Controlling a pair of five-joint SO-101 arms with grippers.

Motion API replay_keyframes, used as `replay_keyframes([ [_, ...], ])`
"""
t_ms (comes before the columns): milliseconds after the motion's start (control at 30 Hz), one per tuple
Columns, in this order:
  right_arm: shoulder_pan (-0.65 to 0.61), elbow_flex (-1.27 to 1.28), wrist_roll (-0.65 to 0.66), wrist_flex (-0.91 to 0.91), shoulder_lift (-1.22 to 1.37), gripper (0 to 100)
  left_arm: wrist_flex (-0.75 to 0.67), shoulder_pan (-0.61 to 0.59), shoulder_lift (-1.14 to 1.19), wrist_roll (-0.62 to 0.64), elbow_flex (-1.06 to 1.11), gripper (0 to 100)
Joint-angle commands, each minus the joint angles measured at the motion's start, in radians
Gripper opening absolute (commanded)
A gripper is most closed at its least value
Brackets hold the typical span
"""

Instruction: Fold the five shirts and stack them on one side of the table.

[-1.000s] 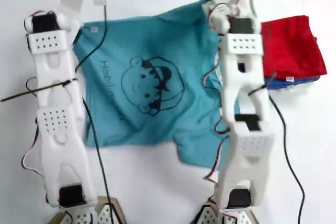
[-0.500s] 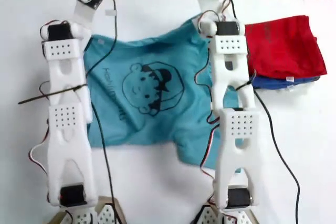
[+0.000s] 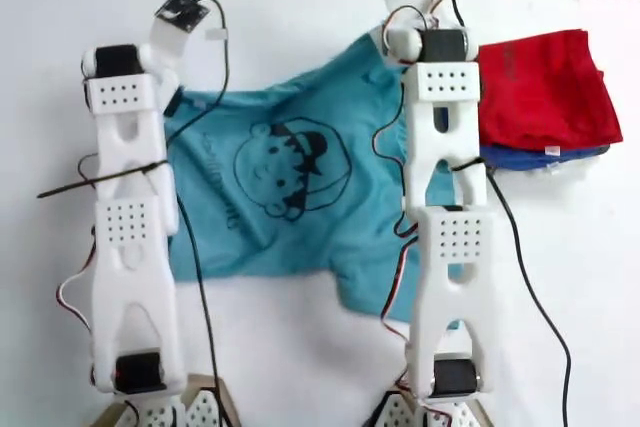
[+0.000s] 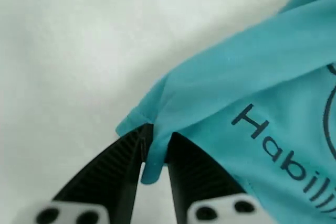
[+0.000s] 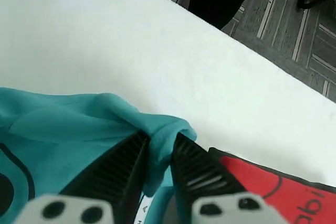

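Teal shirt lay spread on the bench, pinched at both far corners.
Left pincer and right pincer were each closed tight on one corner; the cloth lay from them toward the bench's near edge.

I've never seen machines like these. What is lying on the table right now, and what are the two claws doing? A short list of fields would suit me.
shirt in work: teal shirt, spread on the white table, printed side up
left gripper: shut on a corner of the teal shirt
right gripper: shut on a bunched fold at the teal shirt's edge
stack: folded red shirt lying on a blue shirt, on the right gripper's side of the table
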Motion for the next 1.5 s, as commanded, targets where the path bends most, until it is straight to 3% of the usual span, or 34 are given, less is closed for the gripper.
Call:
replay_keyframes([
  [0, -0.001, -0.002, 0.009, 0.004, -0.016, 1.8, 0.015, 0.014, -0.095, 0.005, -0.045, 3],
  [767, 0.001, -0.026, 0.006, 0.010, 0.012, 1.8, 0.025, 0.014, -0.097, 0.005, -0.045, 3],
  [1033, 0.025, -0.261, 0.011, 0.306, -0.065, 1.8, 0.049, 0.006, -0.275, 0.055, -0.033, 3],
  [1233, 0.061, -0.368, 0.014, 0.504, -0.094, 1.8, 0.049, 0.023, -0.543, 0.074, 0.302, 3],
  [1467, 0.102, -0.353, 0.012, 0.532, -0.183, 1.8, 0.043, 0.029, -0.902, 0.068, 0.871, 3],
])
